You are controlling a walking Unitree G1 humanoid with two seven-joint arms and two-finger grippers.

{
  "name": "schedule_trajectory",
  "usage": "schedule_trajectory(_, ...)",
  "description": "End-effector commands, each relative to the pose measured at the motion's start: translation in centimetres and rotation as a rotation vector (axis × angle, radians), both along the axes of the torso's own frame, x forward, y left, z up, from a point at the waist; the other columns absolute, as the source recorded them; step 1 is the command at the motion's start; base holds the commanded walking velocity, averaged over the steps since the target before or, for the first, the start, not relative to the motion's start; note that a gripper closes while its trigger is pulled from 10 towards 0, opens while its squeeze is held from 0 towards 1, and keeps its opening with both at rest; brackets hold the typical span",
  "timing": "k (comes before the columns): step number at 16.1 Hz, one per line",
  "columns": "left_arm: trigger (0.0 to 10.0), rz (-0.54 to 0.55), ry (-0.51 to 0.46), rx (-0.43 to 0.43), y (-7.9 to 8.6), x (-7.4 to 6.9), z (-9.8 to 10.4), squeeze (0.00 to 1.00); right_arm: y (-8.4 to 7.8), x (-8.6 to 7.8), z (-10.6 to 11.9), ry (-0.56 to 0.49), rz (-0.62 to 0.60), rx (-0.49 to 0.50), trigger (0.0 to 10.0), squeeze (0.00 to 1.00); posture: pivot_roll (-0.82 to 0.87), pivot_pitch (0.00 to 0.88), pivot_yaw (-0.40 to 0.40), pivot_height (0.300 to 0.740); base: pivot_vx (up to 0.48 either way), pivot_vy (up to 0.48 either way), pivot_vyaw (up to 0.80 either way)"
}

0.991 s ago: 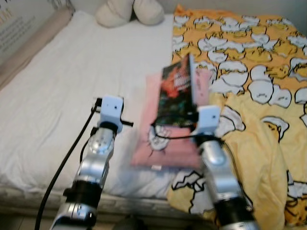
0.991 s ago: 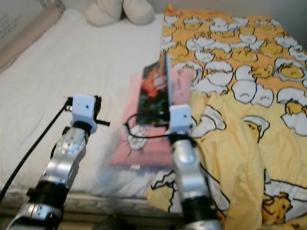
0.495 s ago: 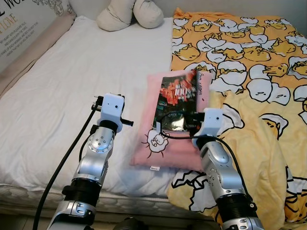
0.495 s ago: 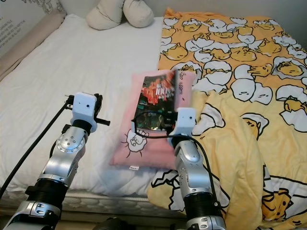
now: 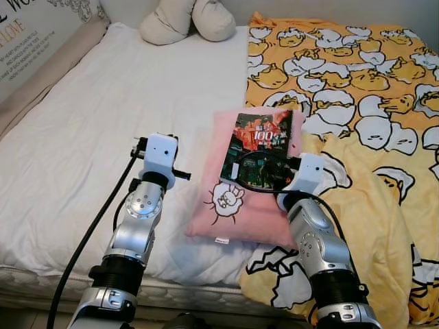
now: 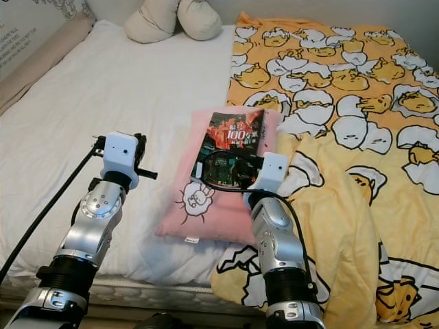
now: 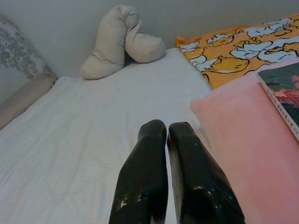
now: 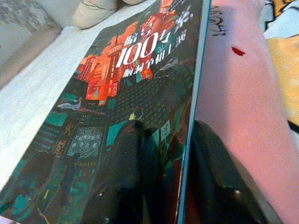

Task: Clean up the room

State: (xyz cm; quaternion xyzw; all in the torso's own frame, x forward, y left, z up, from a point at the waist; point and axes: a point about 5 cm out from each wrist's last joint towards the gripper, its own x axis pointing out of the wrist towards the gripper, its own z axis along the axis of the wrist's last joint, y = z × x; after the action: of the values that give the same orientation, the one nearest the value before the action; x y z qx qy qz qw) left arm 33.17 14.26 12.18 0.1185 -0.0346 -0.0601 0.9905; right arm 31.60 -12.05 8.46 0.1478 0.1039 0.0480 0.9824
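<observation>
A dark book (image 5: 260,154) with a red and teal cover and "100" on it lies flat on a pink pillow (image 5: 233,212) in the middle of the bed. My right gripper (image 8: 166,135) is at the book's right edge, open astride it: one finger (image 8: 131,154) lies on the cover and the other (image 8: 210,158) sits by the pillow under the edge. My left gripper (image 7: 161,128) is shut and holds nothing. It hovers over the white sheet (image 7: 84,140) just left of the pillow.
A yellow duvet (image 5: 357,89) with a cartoon egg print covers the right half of the bed, bunched against the pillow's right side. A beige cushion (image 5: 185,17) lies at the head of the bed. A padded panel (image 5: 27,41) runs along the left. The mattress front edge (image 5: 171,288) is close.
The book stood upright in my right gripper a second ago; it has been tipped down and now lies flat on the pink pillow. The left arm has not moved.
</observation>
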Motion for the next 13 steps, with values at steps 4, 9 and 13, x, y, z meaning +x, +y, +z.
schedule_trajectory(4,10.0,0.008,-0.01,0.01,0.2,-0.1,0.1,0.0,0.1,-0.5,0.2,-0.033,0.009,-0.352,10.0,0.0,-0.11,0.0,0.08,0.736,0.0,0.0,0.0)
schedule_trajectory(9,10.0,0.002,-0.013,0.015,0.0,-0.2,0.1,0.0,0.4,-1.1,0.1,-0.069,0.019,-0.487,10.0,0.0,-0.11,0.0,0.078,0.736,0.0,0.0,0.0)
schedule_trajectory(13,10.0,0.005,-0.018,0.014,0.0,-0.1,0.1,0.0,1.7,-0.7,0.8,-0.099,0.069,-0.395,0.0,0.0,-0.11,0.0,0.076,0.736,0.0,0.0,0.0)
